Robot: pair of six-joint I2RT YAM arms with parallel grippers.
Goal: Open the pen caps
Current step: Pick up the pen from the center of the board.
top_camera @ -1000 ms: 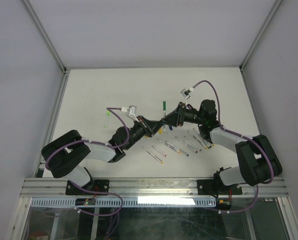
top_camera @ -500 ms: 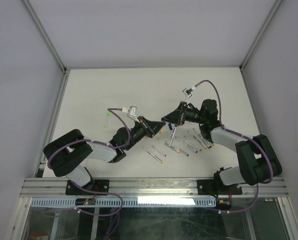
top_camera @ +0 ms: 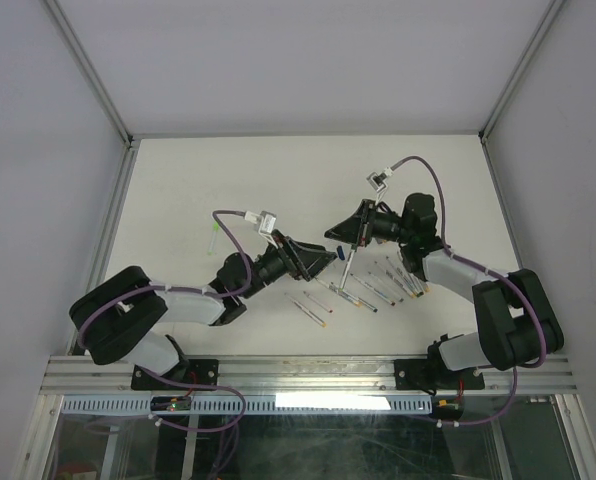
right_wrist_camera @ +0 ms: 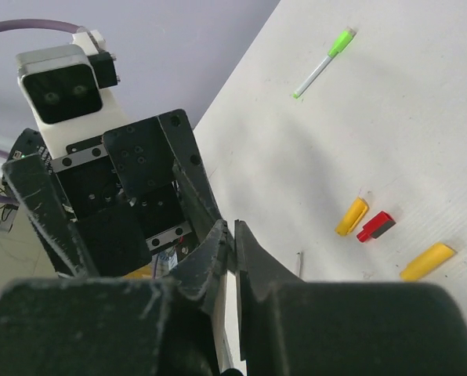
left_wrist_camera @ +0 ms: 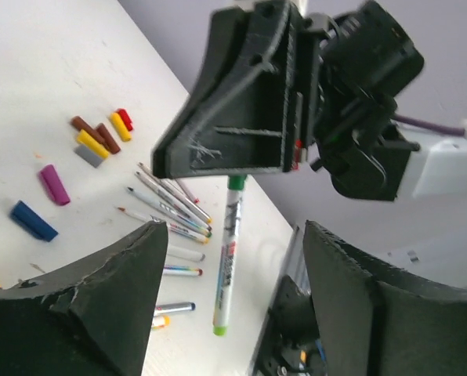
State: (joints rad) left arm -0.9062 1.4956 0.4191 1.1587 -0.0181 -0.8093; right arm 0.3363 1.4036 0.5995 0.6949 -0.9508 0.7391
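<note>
Caps lie loose on the surface in a small cluster near the row of pens. Maroon, brown, yellow, grey and red sit together, with a purple cap and a blue cap a little further from the row. Several pens in the row show bare pointed tips, so a good share of the job looks done.

The right gripper is clenched on a pen, which hangs upright over the row with green showing at both ends. Whether this pen has its cap off I cannot tell. The left gripper sits just beside the hanging pen, its jaws released and gripping nothing.

As I judge it, this is what is left. A green pen lies alone, well apart from the row, and still wears its cap. A couple of pens at the row's edge are too small to read as capped or bare. The hanging pen also has to be set down with the others.
</note>
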